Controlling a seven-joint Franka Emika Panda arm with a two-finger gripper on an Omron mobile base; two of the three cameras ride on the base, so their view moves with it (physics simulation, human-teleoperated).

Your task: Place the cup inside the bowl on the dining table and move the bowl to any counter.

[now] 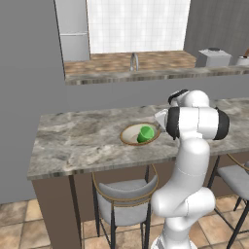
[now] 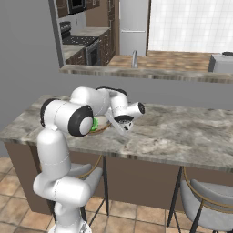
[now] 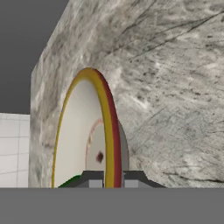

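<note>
Pincer (image 3: 107,180) nipping the bowl (image 1: 132,135) rim, fingers nearly closed on either side of it, likely for carrying bowl and contents together. Cup (image 1: 145,133) lying on its side inside already. Bowl resting on the dining-table worktop (image 1: 78,138), toward its front edge, not yet moved to any counter.

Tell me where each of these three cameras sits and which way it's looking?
Left base view: behind the arm on its left, facing forward over the dining table; the white arm rises at lower right, beside the bowl holding the cup.
Right base view: behind on its right; the arm rises at lower left, hiding most of the bowl.
Hand view: on the hand, looking along the gripper, shut on the bowl's rim.
Shared: both base views show the same table, bowl and far sink counter.
</note>
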